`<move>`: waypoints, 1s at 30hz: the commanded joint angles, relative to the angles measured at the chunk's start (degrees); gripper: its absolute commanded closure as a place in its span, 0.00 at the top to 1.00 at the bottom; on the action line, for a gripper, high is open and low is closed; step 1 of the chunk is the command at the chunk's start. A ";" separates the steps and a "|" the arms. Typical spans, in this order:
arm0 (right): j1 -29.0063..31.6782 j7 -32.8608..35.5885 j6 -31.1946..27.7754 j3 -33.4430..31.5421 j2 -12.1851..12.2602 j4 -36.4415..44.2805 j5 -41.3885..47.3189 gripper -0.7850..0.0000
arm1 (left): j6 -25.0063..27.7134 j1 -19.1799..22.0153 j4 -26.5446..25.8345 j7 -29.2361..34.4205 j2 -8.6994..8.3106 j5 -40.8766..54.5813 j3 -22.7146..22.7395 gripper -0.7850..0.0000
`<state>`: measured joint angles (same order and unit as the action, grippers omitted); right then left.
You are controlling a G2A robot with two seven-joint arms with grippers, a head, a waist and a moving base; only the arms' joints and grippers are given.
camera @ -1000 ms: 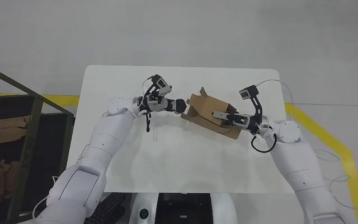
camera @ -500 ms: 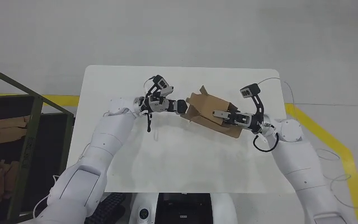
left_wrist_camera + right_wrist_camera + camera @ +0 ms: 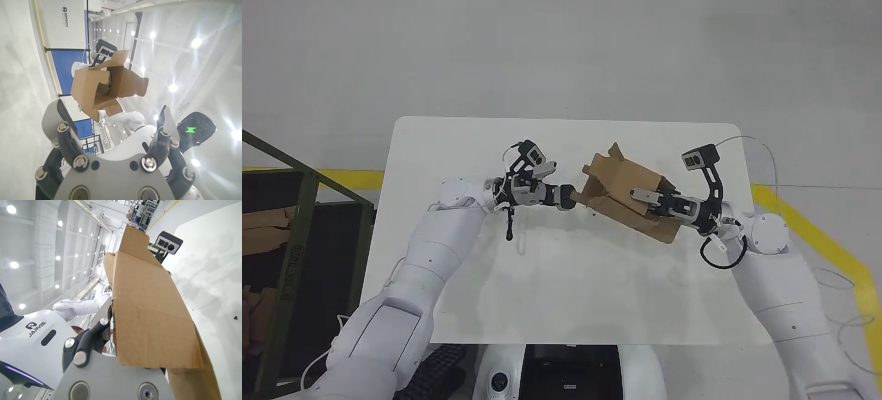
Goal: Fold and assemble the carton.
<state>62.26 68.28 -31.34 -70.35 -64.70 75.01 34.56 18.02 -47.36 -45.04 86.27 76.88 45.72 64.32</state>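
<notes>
The brown carton (image 3: 627, 188) hangs tilted above the middle of the white table (image 3: 562, 290), partly unfolded, with loose flaps at its left end. My right gripper (image 3: 647, 197) is shut on the carton's wall from the right side. In the right wrist view, one finger (image 3: 105, 315) presses the cardboard (image 3: 147, 313) and the other is hidden behind it. My left gripper (image 3: 572, 197) stands open just left of the carton's open end. In the left wrist view its fingers (image 3: 62, 111) are spread and empty, and the carton (image 3: 88, 89) sits a short way ahead of them.
A dark green rack (image 3: 282, 230) with cardboard stands off the table's left side. A yellow floor line (image 3: 802, 215) runs past the right edge. The table's front half is bare.
The right arm has raised and tilted the carton, shifting it slightly right and toward the far edge. The left gripper barely moved, staying by the carton's left end.
</notes>
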 commanded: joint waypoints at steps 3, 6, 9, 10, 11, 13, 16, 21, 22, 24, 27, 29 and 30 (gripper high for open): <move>-0.20 -1.88 -0.11 0.37 -0.13 0.23 -0.93 0.00 | -0.41 0.10 -0.09 0.41 0.62 0.68 -1.53 1.00; -0.19 -3.40 -0.22 0.92 -0.29 0.40 -1.68 0.00 | -0.51 0.53 0.15 0.50 0.99 1.13 -2.21 1.00; 0.01 -4.43 -0.37 1.80 -0.49 0.72 -2.15 0.00 | -0.56 1.06 0.46 0.56 1.20 1.68 -2.39 1.00; 0.12 -4.62 -0.40 2.14 -0.56 0.89 -2.22 0.00 | -0.59 1.21 0.55 0.58 1.25 1.93 -2.37 1.00; 0.21 -4.77 -0.49 2.46 -0.63 1.02 -2.36 0.00 | -0.60 1.35 0.66 0.59 1.28 2.09 -2.34 1.00; 0.41 -4.96 -0.59 3.11 -0.77 1.30 -2.32 0.00 | -0.61 1.56 0.72 0.60 1.34 2.21 -2.34 1.00; 0.55 -4.92 -0.65 3.92 -0.95 1.57 -1.99 0.00 | -0.65 1.70 0.86 0.64 1.41 2.31 -2.36 1.00; 0.63 -4.70 -0.78 4.64 -1.12 1.84 -1.52 0.00 | -0.63 1.85 1.05 0.63 1.45 2.57 -2.16 1.00; 0.67 -4.62 -0.80 4.75 -1.14 1.91 -1.49 0.00 | -0.63 1.87 1.06 0.62 1.45 2.67 -2.07 1.00; 0.76 -4.27 -0.86 4.97 -1.17 2.11 -1.40 0.00 | -0.64 1.89 1.07 0.63 1.44 2.76 -1.93 1.00; 0.92 -3.71 -0.87 5.24 -1.20 2.39 -1.18 0.00 | -0.65 1.91 1.09 0.65 1.43 2.78 -1.77 1.00; 1.01 -3.36 -0.60 5.36 -1.22 2.40 -0.82 0.00 | -0.66 1.93 1.00 0.66 1.41 2.78 -1.66 1.00; 1.02 -3.14 -0.45 5.42 -1.22 2.36 -0.68 0.00 | -0.63 1.91 1.00 0.62 1.40 2.79 -1.57 1.00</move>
<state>63.27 64.94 -31.94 -64.97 -65.91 77.42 33.75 17.36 -45.43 -44.01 86.92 78.29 48.50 62.67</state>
